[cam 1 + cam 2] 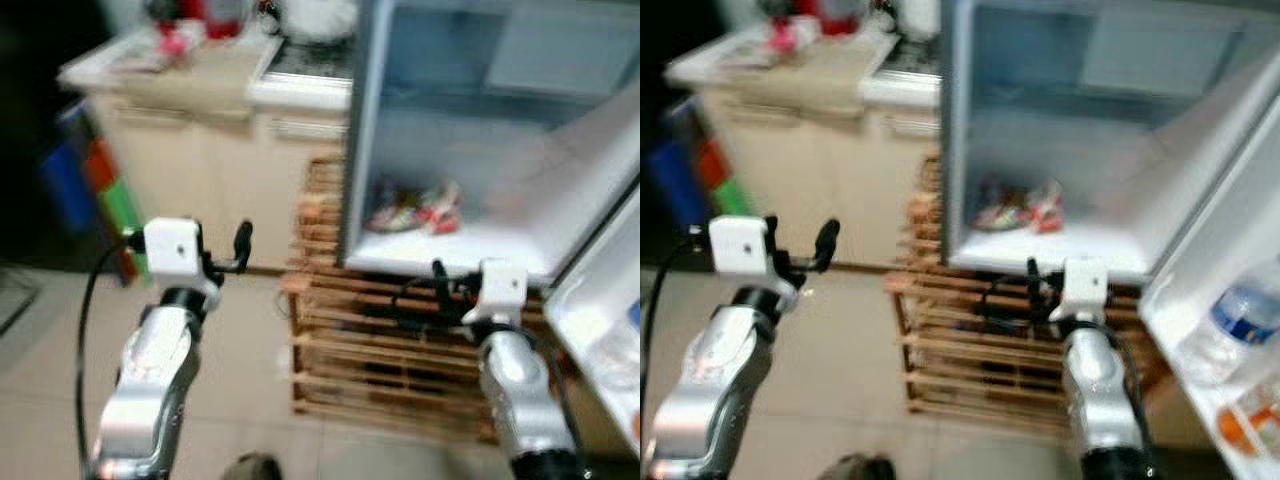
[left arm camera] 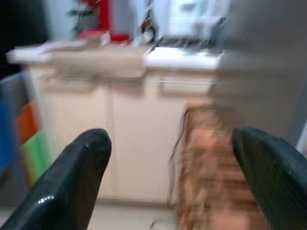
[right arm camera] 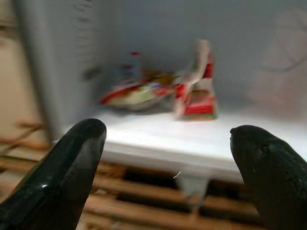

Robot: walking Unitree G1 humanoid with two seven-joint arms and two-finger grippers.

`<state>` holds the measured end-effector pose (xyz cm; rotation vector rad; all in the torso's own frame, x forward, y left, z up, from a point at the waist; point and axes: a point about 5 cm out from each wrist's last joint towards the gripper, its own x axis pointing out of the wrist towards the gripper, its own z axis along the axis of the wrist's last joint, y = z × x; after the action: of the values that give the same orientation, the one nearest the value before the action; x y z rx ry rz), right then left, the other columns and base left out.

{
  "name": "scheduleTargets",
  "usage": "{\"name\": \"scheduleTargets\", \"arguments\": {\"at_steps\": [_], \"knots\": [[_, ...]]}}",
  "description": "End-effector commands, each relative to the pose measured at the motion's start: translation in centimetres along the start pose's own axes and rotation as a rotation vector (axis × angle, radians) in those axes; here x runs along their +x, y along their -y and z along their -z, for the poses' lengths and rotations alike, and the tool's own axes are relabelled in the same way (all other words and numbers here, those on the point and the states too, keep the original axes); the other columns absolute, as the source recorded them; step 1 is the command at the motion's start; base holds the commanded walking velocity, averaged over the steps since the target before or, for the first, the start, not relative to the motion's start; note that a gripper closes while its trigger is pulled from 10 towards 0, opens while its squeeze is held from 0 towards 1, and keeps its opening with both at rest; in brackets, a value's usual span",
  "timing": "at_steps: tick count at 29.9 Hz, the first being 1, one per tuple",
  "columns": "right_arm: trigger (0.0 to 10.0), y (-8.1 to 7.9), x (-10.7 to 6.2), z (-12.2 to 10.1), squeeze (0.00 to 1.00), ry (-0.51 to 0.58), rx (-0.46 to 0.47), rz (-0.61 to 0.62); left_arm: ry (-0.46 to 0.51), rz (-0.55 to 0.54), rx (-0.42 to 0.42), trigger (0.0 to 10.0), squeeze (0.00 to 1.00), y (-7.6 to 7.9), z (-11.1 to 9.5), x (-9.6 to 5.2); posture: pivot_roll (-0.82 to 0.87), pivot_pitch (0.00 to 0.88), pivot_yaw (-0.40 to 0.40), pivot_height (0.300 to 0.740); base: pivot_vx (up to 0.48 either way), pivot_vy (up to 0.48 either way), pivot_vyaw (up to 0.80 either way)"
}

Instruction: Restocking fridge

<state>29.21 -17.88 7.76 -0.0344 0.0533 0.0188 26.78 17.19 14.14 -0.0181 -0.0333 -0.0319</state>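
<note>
I'm facing the small white open fridge (image 1: 560, 130), which sits on a slatted wooden crate stand (image 1: 380, 350). My right gripper (image 3: 168, 158) is empty with its fingers wide apart, just short of the fridge's near shelf edge. My left gripper (image 2: 168, 167) is also empty, fingers apart, held up well left of the fridge and aimed at the cream cabinet (image 1: 200, 170) under the cluttered worktop (image 1: 190, 55).

On the fridge floor, far left, lie crumpled red-and-green snack packets (image 3: 158, 91), touching each other. I judge them light, soft and crinkly, likely to slip or deform, so I would pinch a flat sealed edge, not the middle.

The open door (image 1: 1240, 330) on the right holds a clear plastic water bottle with a blue label (image 1: 1235, 325). It looks heavier, smooth and round, so I'd grip mid-body across the label. Frames are blurred, so detail is limited.
</note>
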Motion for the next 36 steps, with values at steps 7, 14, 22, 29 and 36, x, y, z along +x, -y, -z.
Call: {"name": "scheduleTargets", "arguments": {"at_steps": [7,14,22,29,36], "knots": [[10.0,0.9,-0.6,0.5,0.00,-0.028,-0.026,0.019,0.040,0.088,-0.030,10.0,0.00,1.2,-0.8,0.5,-0.10,0.000,0.006,0.740,-0.048,0.000,0.00],[10.0,1.9,-1.6,1.8,0.00,-0.065,-0.048,0.036,0.057,0.153,-0.072,10.0,0.00,1.9,-0.8,0.4,-0.11,0.000,0.019,0.740,0.152,-0.137,0.00],[10.0,2.6,-2.3,2.5,0.00,-0.094,-0.066,0.045,0.056,0.163,-0.070,10.0,0.00,1.8,-0.7,0.4,-0.12,0.000,0.023,0.740,0.358,-0.316,0.00],[10.0,2.8,-3.6,4.2,0.00,-0.171,-0.072,-0.020,0.053,0.171,-0.072,10.0,0.00,2.2,-0.6,0.5,-0.13,0.000,0.025,0.740,0.362,-0.311,0.00],[10.0,2.1,-7.1,9.1,0.00,-0.449,-0.091,-0.241,0.010,0.137,-0.062,10.0,0.00,1.7,0.2,0.9,-0.13,0.000,0.021,0.740,0.055,-0.040,0.00]]}}
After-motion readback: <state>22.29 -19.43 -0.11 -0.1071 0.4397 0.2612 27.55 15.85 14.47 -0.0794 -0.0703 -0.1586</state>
